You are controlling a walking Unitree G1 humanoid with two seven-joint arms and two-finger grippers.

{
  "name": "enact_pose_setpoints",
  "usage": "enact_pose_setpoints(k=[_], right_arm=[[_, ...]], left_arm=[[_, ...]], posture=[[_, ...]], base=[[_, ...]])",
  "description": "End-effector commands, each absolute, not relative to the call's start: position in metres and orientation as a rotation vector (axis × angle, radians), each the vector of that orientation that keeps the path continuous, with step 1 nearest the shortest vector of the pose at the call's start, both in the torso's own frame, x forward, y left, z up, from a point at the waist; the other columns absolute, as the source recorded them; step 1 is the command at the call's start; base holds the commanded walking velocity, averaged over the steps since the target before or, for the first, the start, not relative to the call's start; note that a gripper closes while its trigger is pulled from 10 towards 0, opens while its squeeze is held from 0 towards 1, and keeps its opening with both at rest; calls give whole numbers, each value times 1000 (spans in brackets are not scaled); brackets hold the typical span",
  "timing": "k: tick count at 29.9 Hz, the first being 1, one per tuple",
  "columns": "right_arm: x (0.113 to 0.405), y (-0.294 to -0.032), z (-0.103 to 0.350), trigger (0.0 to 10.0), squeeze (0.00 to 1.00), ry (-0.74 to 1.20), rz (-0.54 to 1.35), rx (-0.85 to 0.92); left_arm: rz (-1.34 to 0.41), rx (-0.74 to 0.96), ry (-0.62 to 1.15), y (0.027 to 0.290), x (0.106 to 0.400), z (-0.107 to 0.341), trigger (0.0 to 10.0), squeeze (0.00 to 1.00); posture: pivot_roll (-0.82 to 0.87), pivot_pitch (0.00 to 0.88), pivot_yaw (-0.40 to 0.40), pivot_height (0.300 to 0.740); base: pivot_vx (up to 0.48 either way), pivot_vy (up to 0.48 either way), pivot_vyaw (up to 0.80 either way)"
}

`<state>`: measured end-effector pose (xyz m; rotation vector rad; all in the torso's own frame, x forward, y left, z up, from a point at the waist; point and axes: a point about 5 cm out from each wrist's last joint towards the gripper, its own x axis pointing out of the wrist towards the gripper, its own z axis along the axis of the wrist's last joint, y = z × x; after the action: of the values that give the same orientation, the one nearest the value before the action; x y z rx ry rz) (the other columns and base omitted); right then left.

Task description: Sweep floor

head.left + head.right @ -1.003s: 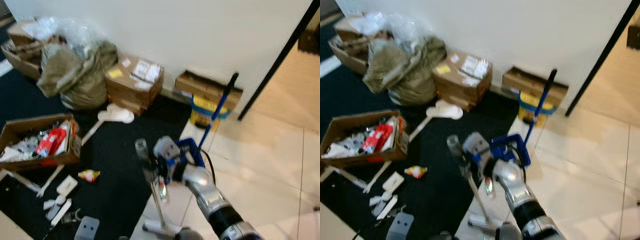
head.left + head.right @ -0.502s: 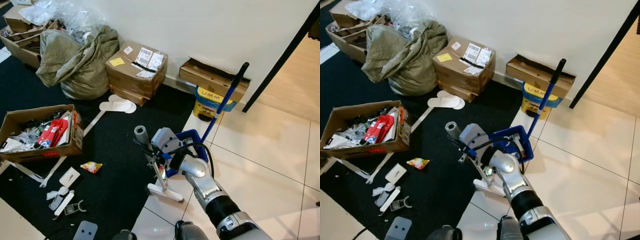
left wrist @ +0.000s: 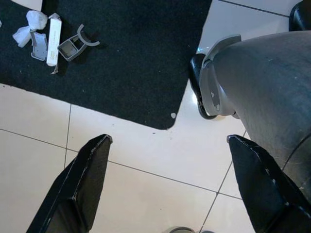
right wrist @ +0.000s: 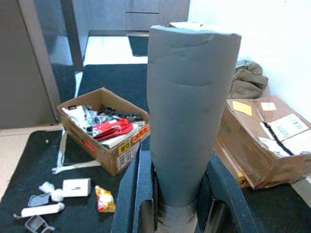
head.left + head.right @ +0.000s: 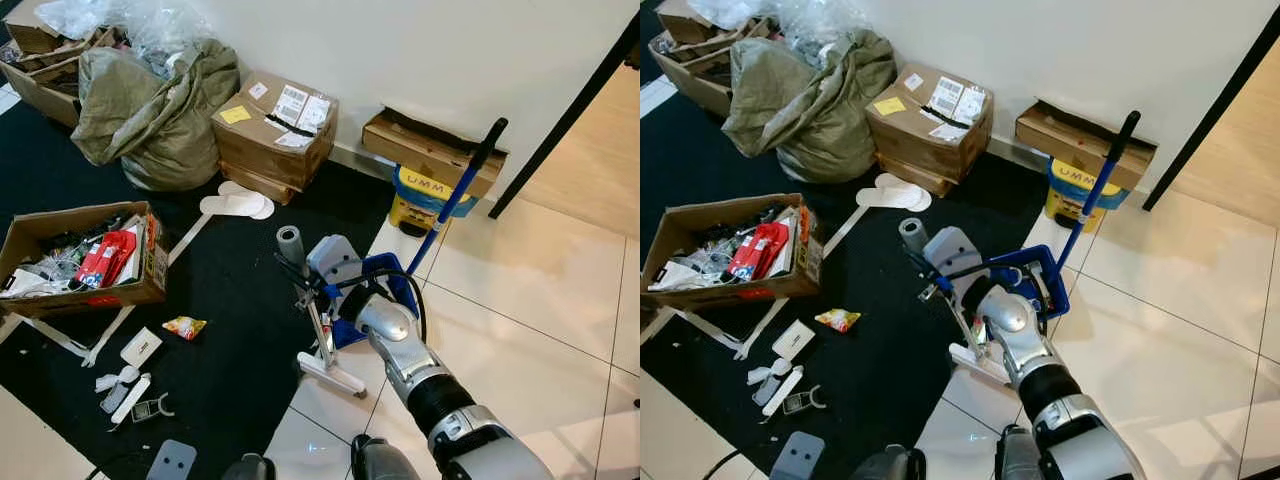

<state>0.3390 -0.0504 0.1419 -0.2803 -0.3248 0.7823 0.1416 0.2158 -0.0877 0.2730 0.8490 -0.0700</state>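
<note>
My right gripper (image 5: 308, 288) is shut on a broom, just below its grey foam grip (image 5: 290, 243), which stands large between the fingers in the right wrist view (image 4: 189, 121). The thin shaft runs down to the white broom head (image 5: 330, 373), resting at the edge of the black carpet (image 5: 240, 310). A blue dustpan (image 5: 390, 285) with a long blue handle (image 5: 455, 195) stands just behind my right arm. Litter lies on the carpet: a snack wrapper (image 5: 184, 327) and small white pieces (image 5: 125, 390). My left gripper (image 3: 169, 139) hangs open above the floor tiles.
An open cardboard box of rubbish (image 5: 85, 260) sits on the carpet at left. A grey sack (image 5: 150, 110), taped boxes (image 5: 275, 130) and a yellow bucket (image 5: 420, 195) line the wall. White slippers (image 5: 235, 205) lie near the boxes. Pale tiles (image 5: 540, 320) stretch to the right.
The head camera has shifted and the blur has cleared. The broom stays in my right gripper, its shaft now a little more upright with the head near the carpet edge.
</note>
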Motion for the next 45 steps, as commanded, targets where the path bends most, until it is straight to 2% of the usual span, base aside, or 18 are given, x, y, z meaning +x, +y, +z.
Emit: enact_pose_setpoints(k=[1,16,27,28,32,33,34,36,40,41,43,44,45], right_arm=[[338,-42,153,10000,0,-409,786,-273],[344,-37,171,10000,0,-492,793,-306],[345,-35,172,10000,0,-479,807,-339],[349,-39,172,10000,0,-436,791,-313],[351,-41,172,10000,0,-404,778,-292],[354,-44,175,10000,0,-385,757,-245],[358,-51,182,10000,0,-396,705,-208],[358,-51,182,10000,0,-396,705,-208],[367,-66,192,10000,0,-411,565,-89],[371,-73,193,10000,0,-394,493,1],[371,-73,193,10000,0,-394,493,1],[375,-79,189,10000,0,-361,432,98],[375,-79,189,10000,0,-361,432,98]], left_arm=[[-65,295,900,224,127,-92,10000,0],[-55,308,873,227,130,-89,10000,0],[-57,289,881,226,131,-90,10000,0],[-59,276,879,223,135,-90,10000,0],[-61,267,876,220,137,-89,10000,0],[-62,261,875,218,140,-89,10000,0],[-61,262,877,216,145,-89,10000,0],[-61,262,877,216,145,-89,10000,0],[-36,273,882,215,153,-87,10000,0],[-16,276,879,216,157,-86,10000,0],[-16,276,879,216,157,-86,10000,0],[6,277,870,219,162,-83,10000,0],[6,277,870,219,162,-83,10000,0]], posture=[[39,332,61,740],[57,341,61,740],[42,295,44,740],[24,272,38,740],[21,268,37,740],[9,251,33,740],[-3,190,24,740],[-3,190,24,740],[-2,135,14,740],[0,116,14,740],[0,116,14,740],[1,91,21,740],[1,91,21,740]], base=[[0,0,0],[0,0,0],[0,0,0],[0,0,0],[0,0,0],[0,0,0],[0,0,0],[0,0,0],[0,0,0],[0,0,0],[0,0,0],[0,0,0],[0,0,0]])
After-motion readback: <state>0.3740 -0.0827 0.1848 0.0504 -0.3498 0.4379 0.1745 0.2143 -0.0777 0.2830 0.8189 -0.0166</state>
